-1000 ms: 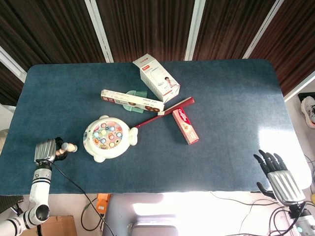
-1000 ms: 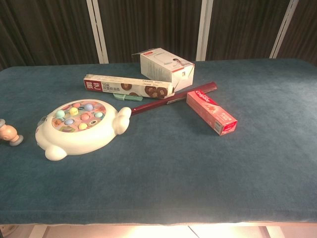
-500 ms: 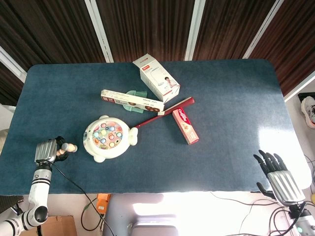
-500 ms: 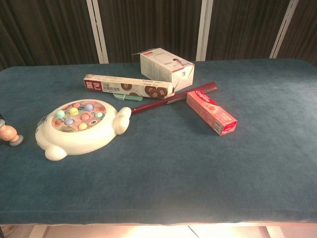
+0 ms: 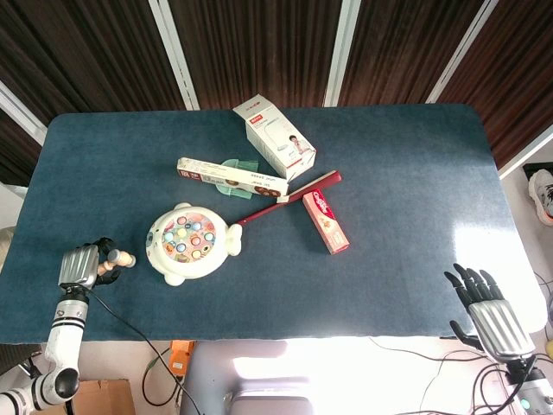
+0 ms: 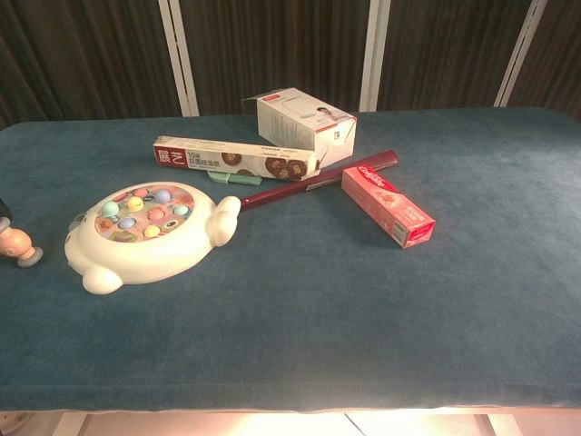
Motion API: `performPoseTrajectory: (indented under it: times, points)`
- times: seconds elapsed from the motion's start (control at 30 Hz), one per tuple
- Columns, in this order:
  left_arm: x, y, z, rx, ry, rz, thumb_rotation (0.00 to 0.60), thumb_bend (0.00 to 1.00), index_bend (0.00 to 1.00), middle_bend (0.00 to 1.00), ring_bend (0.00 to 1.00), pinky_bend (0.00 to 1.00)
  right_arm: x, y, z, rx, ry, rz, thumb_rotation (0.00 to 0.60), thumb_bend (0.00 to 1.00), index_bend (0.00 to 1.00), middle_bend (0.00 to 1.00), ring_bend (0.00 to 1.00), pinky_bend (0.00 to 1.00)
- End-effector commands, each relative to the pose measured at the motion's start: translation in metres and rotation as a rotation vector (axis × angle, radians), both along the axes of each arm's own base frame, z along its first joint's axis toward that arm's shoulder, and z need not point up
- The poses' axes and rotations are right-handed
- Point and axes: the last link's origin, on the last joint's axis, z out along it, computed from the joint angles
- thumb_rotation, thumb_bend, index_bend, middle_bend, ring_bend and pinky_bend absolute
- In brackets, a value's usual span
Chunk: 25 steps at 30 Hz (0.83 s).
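Observation:
My left hand (image 5: 82, 264) lies at the table's front left edge, fingers curled around one end of a small wooden peg toy (image 5: 119, 258). In the chest view the peg toy (image 6: 18, 245) rests low on the blue cloth at the far left, and the hand is barely visible there. A white round fishing-game toy (image 5: 187, 243) (image 6: 145, 234) with coloured pieces sits just right of the peg. My right hand (image 5: 484, 303) hangs off the table's front right corner, fingers spread and holding nothing.
Mid-table lie a long baking-paper box (image 5: 231, 176) over a green item (image 5: 233, 164), a white carton (image 5: 274, 139), a red toothpaste box (image 5: 325, 221) and a dark red stick (image 5: 289, 196). A cable runs to the right of the left arm.
My left arm has shifted slightly, with the peg toy barely moving. The right hand has stayed still.

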Motion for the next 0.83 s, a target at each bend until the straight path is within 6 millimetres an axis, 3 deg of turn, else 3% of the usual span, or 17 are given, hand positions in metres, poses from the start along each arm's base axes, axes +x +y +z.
performPoseTrajectory:
  times: [0.03,0.1,0.17,0.33,0.5,0.63,0.83]
  points:
    - [0.005,-0.012,0.014,0.003,-0.017,-0.047,0.600,0.20,0.21,0.18,0.24,0.40,0.000,0.001,0.001,-0.004,-0.001,0.001,0.600,0.29,0.00,0.00,0.00,0.00]
    - [0.008,-0.024,0.030,0.030,-0.024,-0.099,0.600,0.17,0.06,0.02,0.10,0.34,0.000,0.001,0.002,-0.008,-0.002,0.001,0.600,0.29,0.00,0.00,0.00,0.00]
    - [0.011,-0.040,0.045,0.067,-0.038,-0.152,0.600,0.16,0.01,0.00,0.04,0.28,-0.001,0.002,0.003,-0.011,-0.001,-0.002,0.600,0.29,0.00,0.00,0.00,0.00]
    - [0.009,-0.098,0.077,0.148,-0.044,-0.325,0.600,0.16,0.00,0.00,0.00,0.15,-0.002,0.002,0.003,-0.018,0.006,-0.010,0.600,0.29,0.00,0.00,0.00,0.00]
    - [-0.009,-0.149,0.068,0.104,-0.085,-0.369,0.600,0.16,0.00,0.00,0.00,0.11,-0.001,0.002,-0.001,-0.008,0.024,-0.017,0.600,0.29,0.00,0.00,0.00,0.00]
    - [-0.017,-0.158,0.056,0.052,-0.047,-0.365,0.600,0.16,0.00,0.00,0.00,0.11,0.000,0.002,-0.004,-0.011,0.035,-0.022,0.600,0.29,0.00,0.00,0.00,0.00]
    - [-0.014,-0.160,0.056,0.061,-0.023,-0.382,0.600,0.16,0.00,0.00,0.00,0.11,-0.001,0.002,-0.005,-0.019,0.043,-0.025,0.600,0.29,0.00,0.00,0.00,0.00]
